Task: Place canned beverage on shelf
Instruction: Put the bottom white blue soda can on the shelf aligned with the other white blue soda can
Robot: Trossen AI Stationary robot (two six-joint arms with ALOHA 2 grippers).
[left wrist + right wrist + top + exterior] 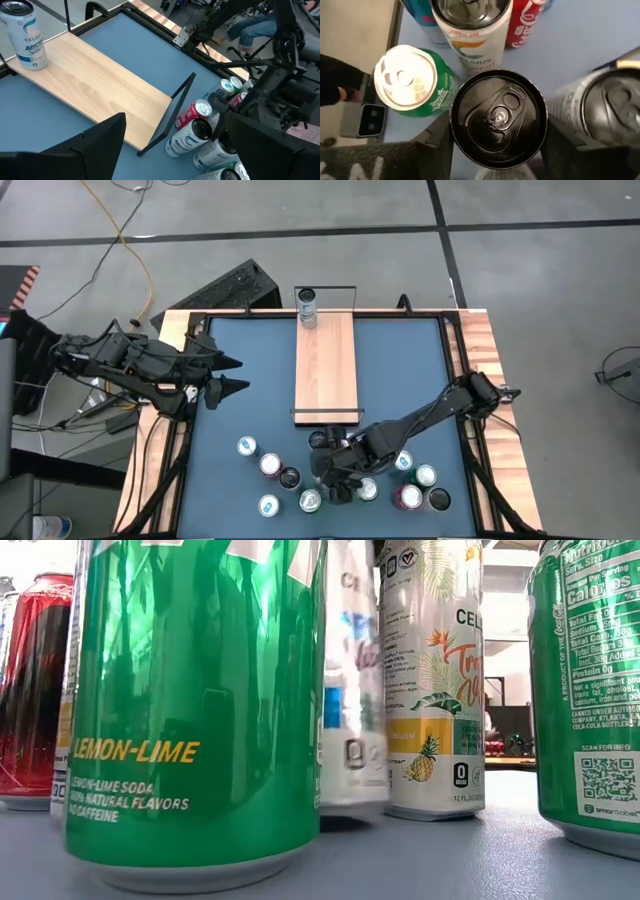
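On the counter, near edge: a cluster of cans, with the right end effector among them.
Counter (400,370): blue top edged with pale wood strips.
Shelf (325,365): pale plank lying flat at mid-counter, running from the far edge toward the near cluster; a black wire rail at each short end.
Shelved can (307,307): white, upright at the far end of the shelf, the only one on it; seen also in the left wrist view (25,34).
Right end effector (338,485): low in the can cluster just past the shelf's near end; fingers apart, one at either side of a black-topped can, contact not clear.
Black-topped can (497,117): upright, lid filling the space between the two dark fingers (437,145).
Neighbours, right wrist view: green can (412,82) just beside the black-topped one; white can (470,25) beyond it; red can (527,22) next to that; another dark-lidded can (610,107) at the other side.
Loose cans: several upright on the near counter at both sides of the right arm, e.g. a white-lidded one (247,446).
Low view: lemon-lime green can (190,710) close up; pineapple-print can (435,680) standing behind.
Left end effector (232,375): held above the counter's left side, well apart from the shelf; fingers spread, empty.
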